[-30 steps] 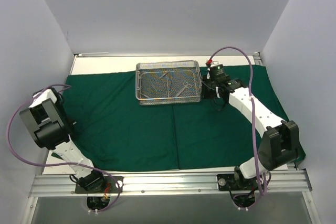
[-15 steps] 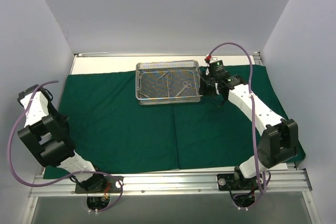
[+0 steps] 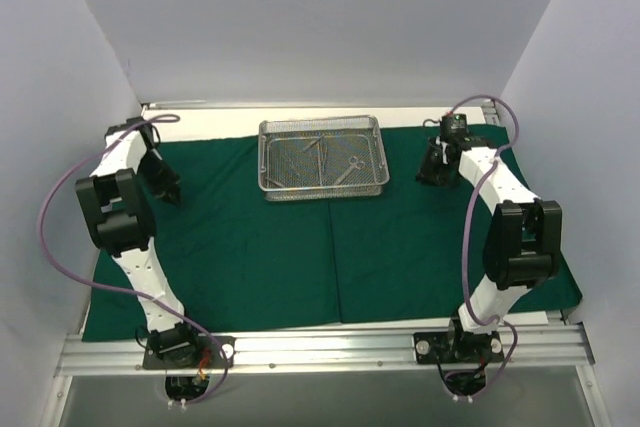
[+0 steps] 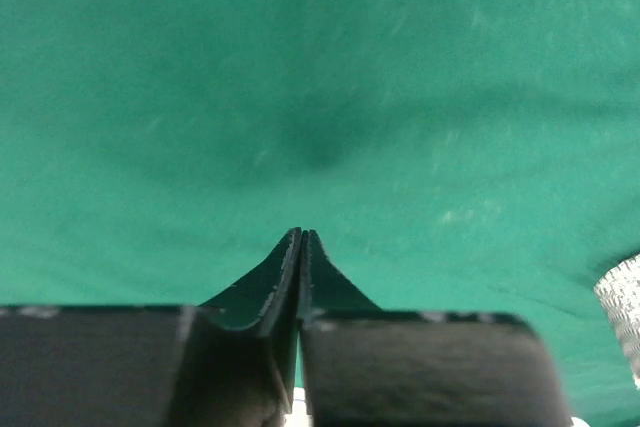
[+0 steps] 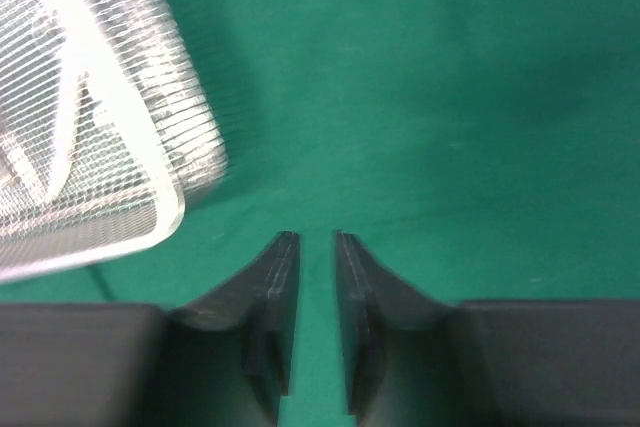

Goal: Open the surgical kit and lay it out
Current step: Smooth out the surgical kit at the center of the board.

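Observation:
The surgical kit lies opened out: its dark green drape (image 3: 260, 247) is spread flat over the table, and the silver wire-mesh tray (image 3: 320, 155) stands on it at the back centre with thin steel instruments (image 3: 348, 168) inside. My left gripper (image 3: 168, 190) hovers low over the drape's back left part, its jaws shut with nothing between them (image 4: 302, 232); a corner of the tray (image 4: 622, 292) shows at the right edge. My right gripper (image 3: 431, 172) is to the right of the tray. It is open by a narrow gap (image 5: 317, 235) over bare drape (image 5: 450, 77), tray (image 5: 90, 147) at upper left.
White side walls close in on both sides. A strip of bare white table (image 3: 200, 122) runs behind the drape. The aluminium rail (image 3: 320, 347) with the arm bases is at the near edge. Purple cables (image 3: 60, 217) loop beside each arm.
My left arm has swung from the near left edge up to the back left of the drape. My right gripper has drawn away from the tray's right side, towards the right.

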Controlling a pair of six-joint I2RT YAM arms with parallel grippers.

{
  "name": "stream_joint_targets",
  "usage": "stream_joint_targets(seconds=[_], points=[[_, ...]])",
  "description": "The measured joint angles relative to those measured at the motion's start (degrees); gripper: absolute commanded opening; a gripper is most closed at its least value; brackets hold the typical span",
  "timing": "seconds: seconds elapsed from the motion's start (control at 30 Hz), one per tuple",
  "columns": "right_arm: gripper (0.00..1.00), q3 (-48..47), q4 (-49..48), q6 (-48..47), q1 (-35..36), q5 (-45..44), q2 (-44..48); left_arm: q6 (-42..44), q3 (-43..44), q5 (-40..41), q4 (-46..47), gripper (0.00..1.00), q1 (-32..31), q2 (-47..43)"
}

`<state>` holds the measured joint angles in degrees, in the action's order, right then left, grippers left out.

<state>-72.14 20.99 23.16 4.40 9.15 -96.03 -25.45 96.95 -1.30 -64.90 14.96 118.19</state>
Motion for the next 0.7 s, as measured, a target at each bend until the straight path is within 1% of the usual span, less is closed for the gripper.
stream_joint_targets(seconds=[0.03,0.07,0.13,0.2,0.23,0.37,0.53,0.63,0.7], points=[[0.12,0.0,0.02,0.17,-1.2,0.31,-1.03,-0.07,0.87,-0.63,-0.13,0.03,-0.59,1.86],[0.08,-0.02,0.07,0.42,-2.34,0.44,-1.99,-0.04,1.99,-1.03,-0.37,0.02,-0.92,3.85],[0.06,-0.04,0.11,0.59,-3.85,0.52,-3.56,-0.31,4.07,-1.42,-0.42,0.02,-0.96,7.63],[0.01,-0.04,-0.17,0.63,-4.33,0.79,-4.9,-0.55,5.99,-1.73,-0.59,0.02,-0.63,11.1],[0.0,-0.04,-0.42,0.63,-4.33,0.87,-5.42,-0.74,7.85,-2.34,-2.23,0.02,-0.5,12.5],[0.0,1.27,-2.56,0.63,-4.33,1.77,-7.37,-0.81,14.93,-2.62,-6.12,0.02,-0.2,16.74],[0.0,7.87,-5.53,0.9,-4.76,2.51,-9.42,-0.59,24.11,-3.08,-12.0,0.02,-0.22,22.45],[0.0,9.53,-7.56,1.31,-5.86,4.59,-8.72,-0.37,27.65,-3.76,-14.84,0.02,0.07,24.65],[0.0,10.51,-8.81,1.81,-6.19,5.29,-8.28,-0.35,28.55,-4.24,-15.67,0.02,0.33,25.24]])
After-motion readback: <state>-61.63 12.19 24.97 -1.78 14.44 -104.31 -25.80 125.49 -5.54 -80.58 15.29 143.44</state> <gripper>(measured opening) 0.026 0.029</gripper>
